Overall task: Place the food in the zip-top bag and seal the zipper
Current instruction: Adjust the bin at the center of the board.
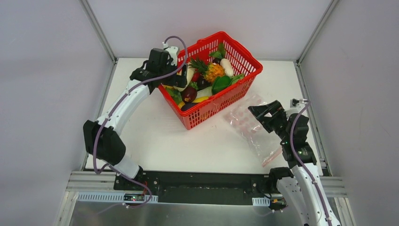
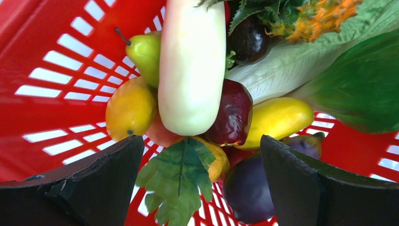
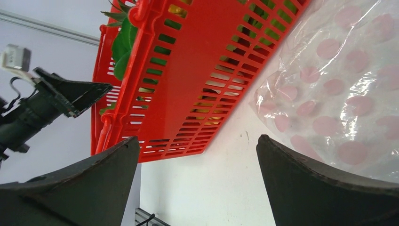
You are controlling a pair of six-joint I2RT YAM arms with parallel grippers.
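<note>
Hovering over food [image 1: 214,71] in the basket [image 1: 214,108].
Our left jaws hang spread above a white radish [image 2: 190,70]; our right jaws, spread too, hover by the bag [image 1: 251,129].

Bright, even overhead light; soft shadow under the red plastic mesh basket [image 1: 207,114], sheen on the clear pink-dotted plastic bag [image 3: 339,94], wrist close-ups slightly soft.

Red mesh basket [image 1: 209,109] on white table [image 1: 179,146]
</note>
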